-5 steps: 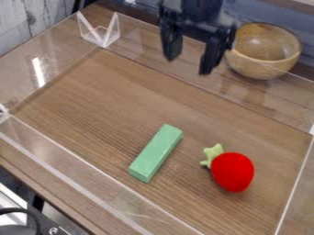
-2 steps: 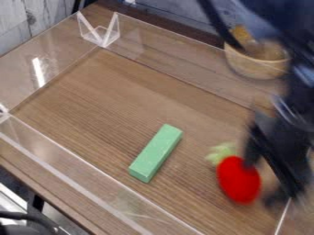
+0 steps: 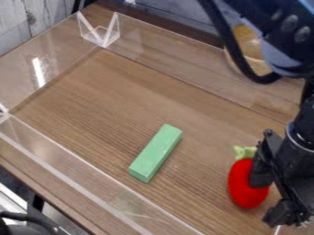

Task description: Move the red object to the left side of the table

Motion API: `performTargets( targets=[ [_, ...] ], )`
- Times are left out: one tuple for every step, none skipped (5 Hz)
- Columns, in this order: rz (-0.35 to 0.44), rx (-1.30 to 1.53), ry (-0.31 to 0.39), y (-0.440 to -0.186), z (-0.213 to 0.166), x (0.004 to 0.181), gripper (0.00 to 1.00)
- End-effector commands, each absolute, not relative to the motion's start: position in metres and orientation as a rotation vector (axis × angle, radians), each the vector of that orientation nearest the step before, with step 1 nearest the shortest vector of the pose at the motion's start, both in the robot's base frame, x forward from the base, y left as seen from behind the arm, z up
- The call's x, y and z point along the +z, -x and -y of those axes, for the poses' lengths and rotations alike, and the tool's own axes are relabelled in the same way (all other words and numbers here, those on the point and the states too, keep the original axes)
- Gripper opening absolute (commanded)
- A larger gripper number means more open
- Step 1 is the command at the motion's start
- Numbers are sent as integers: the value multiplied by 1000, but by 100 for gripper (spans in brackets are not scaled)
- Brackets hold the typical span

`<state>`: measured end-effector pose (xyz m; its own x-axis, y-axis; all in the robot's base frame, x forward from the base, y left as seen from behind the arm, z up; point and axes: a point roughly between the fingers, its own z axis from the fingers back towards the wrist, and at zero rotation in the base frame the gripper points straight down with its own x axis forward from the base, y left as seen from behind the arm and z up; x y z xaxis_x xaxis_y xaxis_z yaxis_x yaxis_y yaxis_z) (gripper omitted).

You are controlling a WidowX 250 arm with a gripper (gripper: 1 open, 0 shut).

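Acrylic walling [image 3: 50,179] runs along the near edge of the bench [image 3: 110,110], clear and low, just this side of everything else. Taking the green block [image 3: 156,152] as my marker: it lies flat on the wood grain, a pale green bar set on a slant, roughly midway across the bench and toward the near side. To the right of the block, close to the right-hand wall, sits the red object [image 3: 247,182], round and bright, with a scrap of green leaf showing at its upper edge. My tool [image 3: 273,188] hangs pointing down over that same spot, its dark fingers spread wide apart; one finger [image 3: 289,209] stands just right of the red object and partly covers it, and whether it touches the fruit I cannot tell. My arm rises from there up the right side, black cable looping off it, well beyond the block. Farther back and right of the block, a wooden bowl [image 3: 249,39] shows only as a sliver behind the arm. Far behind the block to the left, a small clear folded stand [image 3: 98,29] rests by the rear wall.
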<state>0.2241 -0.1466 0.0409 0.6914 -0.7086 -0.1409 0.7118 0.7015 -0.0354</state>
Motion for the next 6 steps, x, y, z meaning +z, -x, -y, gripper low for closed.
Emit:
performTargets(
  targets=[
    [-118, -790, -34, -234, 136, 41, 100],
    [-116, -785, -55, -240, 127, 37, 100],
    [-117, -780, -75, -244, 119, 33, 100],
    [-118, -767, -90, -248, 111, 28, 100],
    [-116, -753, -111, -252, 102, 24, 100],
    [-117, -742, -128, -254, 93, 21, 100]
  ],
)
